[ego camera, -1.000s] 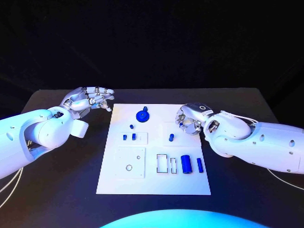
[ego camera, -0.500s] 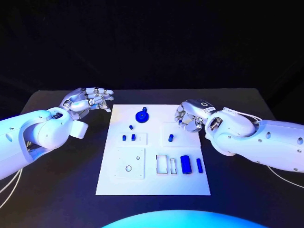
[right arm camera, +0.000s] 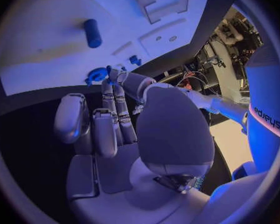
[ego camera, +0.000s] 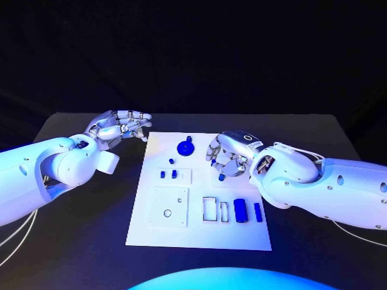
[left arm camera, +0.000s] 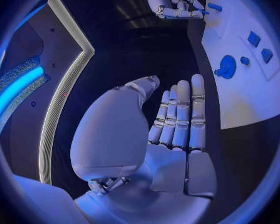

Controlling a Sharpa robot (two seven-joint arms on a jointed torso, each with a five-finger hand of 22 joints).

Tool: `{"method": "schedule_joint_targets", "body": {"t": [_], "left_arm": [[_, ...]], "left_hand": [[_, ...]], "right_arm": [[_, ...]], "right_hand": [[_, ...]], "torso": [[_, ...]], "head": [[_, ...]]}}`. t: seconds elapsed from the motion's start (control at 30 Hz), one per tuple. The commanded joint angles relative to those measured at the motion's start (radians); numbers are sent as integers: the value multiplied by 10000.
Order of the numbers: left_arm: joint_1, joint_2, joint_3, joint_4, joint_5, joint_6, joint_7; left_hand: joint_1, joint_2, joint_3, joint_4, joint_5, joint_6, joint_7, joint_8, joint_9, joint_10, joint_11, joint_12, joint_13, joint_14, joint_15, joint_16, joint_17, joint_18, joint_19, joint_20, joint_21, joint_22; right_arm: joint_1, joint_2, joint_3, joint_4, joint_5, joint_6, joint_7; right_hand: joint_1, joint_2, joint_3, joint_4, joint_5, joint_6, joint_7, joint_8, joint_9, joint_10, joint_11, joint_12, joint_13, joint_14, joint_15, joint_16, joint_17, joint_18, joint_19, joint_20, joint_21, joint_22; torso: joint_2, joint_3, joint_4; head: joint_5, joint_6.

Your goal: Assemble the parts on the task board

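1. White rectangular task board [ego camera: 199, 235] flat mid-bench [ego camera: 315, 133], carrying small blue parts [ego camera: 240, 209] and a round blue piece [ego camera: 185, 147].
2. Right hand [ego camera: 228, 158] over board, fingers curled, grasp unclear.
3. Left hand [ego camera: 120, 126] beside board, fingers curled, empty.

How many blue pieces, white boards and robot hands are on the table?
Blue pieces: 7 in plain sight; the right hand may hide another
White task board: 1
Robot hands: 2, the left hand and the right hand
Total: 10
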Motion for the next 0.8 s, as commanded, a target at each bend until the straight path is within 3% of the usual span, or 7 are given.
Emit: {"method": "schedule_joint_targets", "body": {"t": [0.03,0.1,0.27,0.67,0.8], "left_arm": [[-2,53,2,-14,-14,167,42],[-3,87,0,-33,-14,166,37],[-5,172,-3,-69,-15,165,1],[-2,309,-4,-102,-23,147,-55],[-1,325,-4,-101,-32,147,-62]], "left_hand": [[116,0,-68,3,29,-62,201,38,-9,-75,17,19,-15,-1,64,-61,-10,138,62,-8,-51,-13],[116,0,-68,3,29,-62,201,38,-9,-75,17,19,-15,-1,64,-61,-10,138,62,-8,-51,-13],[143,7,-67,-8,30,-65,202,50,-9,-73,15,28,-17,1,61,-61,-14,139,70,-10,-54,-16],[153,10,-69,-11,30,-65,202,56,-10,-71,14,33,-18,2,60,-60,-16,140,74,-11,-55,-16],[153,10,-69,-11,30,-65,202,56,-10,-71,14,33,-18,2,60,-60,-16,140,74,-11,-55,-16]], "right_arm": [[-74,351,3,36,142,11,389],[-138,577,2,24,179,30,466],[-368,1059,1,-39,259,48,632],[-857,1806,-58,-486,298,177,835],[-914,1902,-75,-584,303,217,857]], "right_hand": [[227,314,71,6,25,63,27,-6,13,445,-365,34,125,467,-63,49,-28,-124,-11,-2,-13,858],[222,319,84,5,26,55,31,-13,12,438,-362,24,124,463,-62,40,-47,-117,-28,-2,-47,846],[217,322,92,4,26,48,35,-19,12,433,-359,16,125,458,-61,32,-67,-111,-39,-2,-71,839],[209,321,99,0,24,39,41,-26,11,428,-356,7,125,454,-59,24,-83,-99,-65,-1,-127,818],[203,319,101,-1,22,35,45,-29,11,426,-354,3,126,453,-58,22,-86,-98,-70,0,-135,817]], "torso": [[-23,-14,-24],[-26,-21,-32],[-7,-39,2],[1,-48,-10],[-3,-24,-29]], "head": [[273,3],[380,-1],[495,-14],[979,-243],[1120,-314]]}}
